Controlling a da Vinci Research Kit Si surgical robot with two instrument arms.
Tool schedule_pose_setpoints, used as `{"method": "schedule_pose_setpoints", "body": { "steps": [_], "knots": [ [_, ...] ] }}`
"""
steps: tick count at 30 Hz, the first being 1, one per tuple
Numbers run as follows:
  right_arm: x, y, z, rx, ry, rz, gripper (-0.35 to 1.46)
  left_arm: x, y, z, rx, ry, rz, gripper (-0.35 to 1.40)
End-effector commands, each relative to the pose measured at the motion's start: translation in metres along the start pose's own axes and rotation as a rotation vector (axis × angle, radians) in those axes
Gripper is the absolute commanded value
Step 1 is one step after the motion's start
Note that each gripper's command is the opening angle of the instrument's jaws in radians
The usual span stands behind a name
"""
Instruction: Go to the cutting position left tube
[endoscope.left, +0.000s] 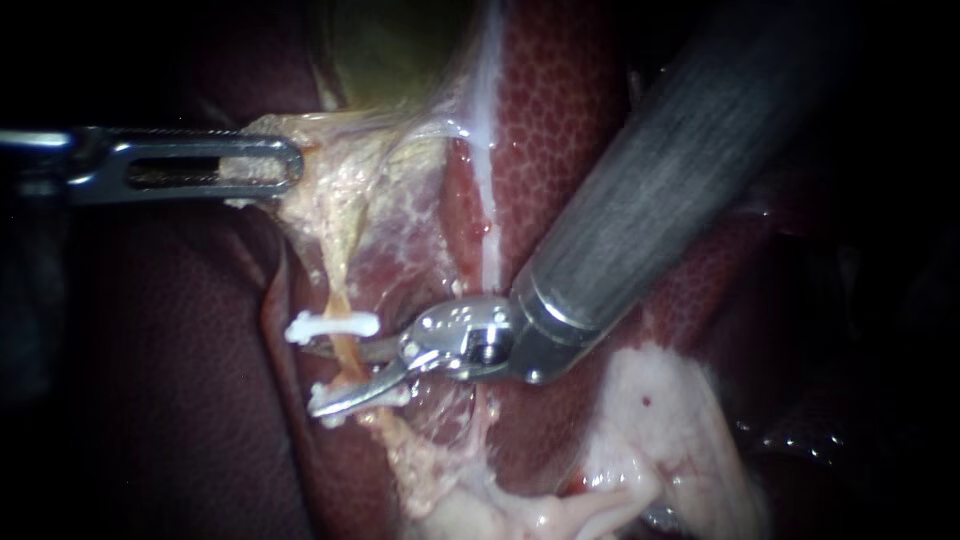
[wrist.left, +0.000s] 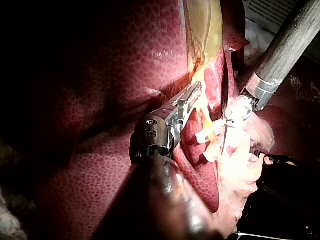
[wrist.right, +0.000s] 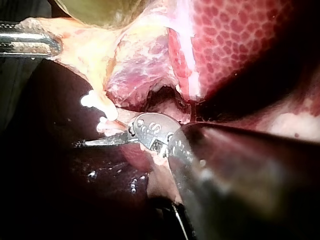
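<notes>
Tube (endoscope.left: 349, 364) passes between right instrument (endoscope.left: 320, 376) blades, clear only in endoscope view.

left instrument (endoscope.left: 292, 165) clamped, right instrument (endoscope.left: 325, 375) open

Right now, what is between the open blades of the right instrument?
The orange tube runs between the right instrument's open blades, just below the upper white clip. The lower blade covers most of the lower clip.

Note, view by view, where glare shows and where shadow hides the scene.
Endoscope view: glare on the clips and the right instrument; edges dark. Left wrist view: liver beside the left instrument shadowed; tissue in its jaws brightly lit. Right wrist view: clips glare; liver under the right instrument's jaws dark.
</notes>
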Motion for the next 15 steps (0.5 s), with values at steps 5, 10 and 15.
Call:
{"method": "schedule_pose_setpoints", "body": {
  "steps": [5,10,15],
  "knots": [
    [-0.0003,0.0005,0.0009,-0.007,-0.003,0.017,1.15,0.0,0.0,0.0001,-0.001,0.0,0.0,-0.35],
    [-0.0002,0.0009,0.0018,-0.02,0.005,0.021,1.15,0.0,-0.0001,0.0001,-0.001,0.0,0.0,-0.35],
    [0.0002,0.0013,0.0023,-0.032,0.023,0.028,1.15,0.0,-0.0001,0.0002,-0.004,-0.002,0.0,-0.35]
  ]
}}
